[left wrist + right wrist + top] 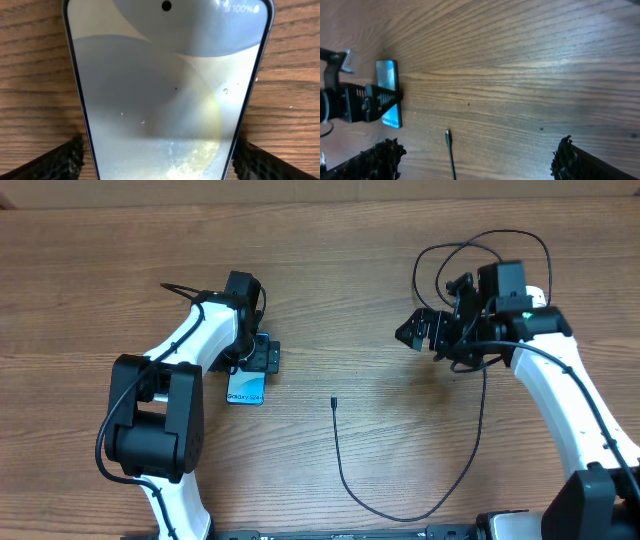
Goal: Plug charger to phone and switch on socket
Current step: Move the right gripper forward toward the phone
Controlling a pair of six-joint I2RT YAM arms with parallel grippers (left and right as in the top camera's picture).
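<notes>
The phone (245, 389) lies flat on the wooden table, its light blue screen facing up. My left gripper (256, 365) is low over its upper part, open, with a finger down each long side. In the left wrist view the phone (165, 90) fills the frame, and the left gripper (160, 167) straddles it with wood showing beside the left finger. The charger (340, 450) is a thin black cable whose tip (333, 401) lies loose mid-table. My right gripper (425, 330) hovers open at the right. In its view the charger tip (448, 134) lies ahead of the right gripper (475, 162). The socket is out of view.
The charger cable (455, 480) curves along the front of the table and rises toward the right arm (560, 380). Thin black loops (480, 250) lie behind that arm. The left arm (165, 400) spans the left side. Bare wood lies between the arms.
</notes>
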